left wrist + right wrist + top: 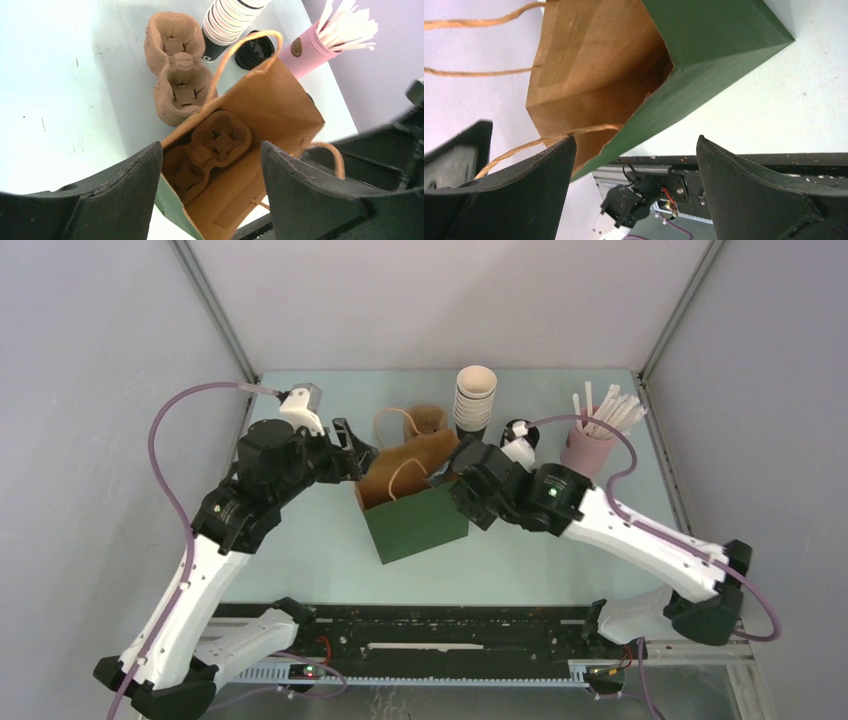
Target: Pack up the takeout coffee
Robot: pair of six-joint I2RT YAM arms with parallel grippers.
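Closest to the lens are the black jaws of the left gripper (210,146), spread wide with nothing pinched between them, hung right over the mouth of the green paper bag with the brown kraft lining and twine handles (270,100). Same story for the right gripper (635,139): jaws fully apart, nothing held, parked at the bag's opposite top edge with one twine loop running past a fingertip.

Down in the bag a moulded brown pulp two-cup carrier (225,135) can be seen, and its sockets look empty. A second pulp carrier (175,65) is sat on the pale green bench (60,75) just behind the bag, near the tall stack of white-rimmed paper cups (230,20), the squat stack of black plastic lids (255,50) and the pink cup stuffed with white straws (320,40).

Awkward bit: the takeout coffee, the small dark lidded paper cup, can't be picked out in any view. It isn't in the bag as far as can be told.

So the step in hand is judged to be handling the bag. Tips, fwiw: the cup's best gripped on the body below the lid, kept upright, and lowered straight into a socket with the handles kept clear. The bag looks light, so it should probably be steadied at the rim by the other arm.
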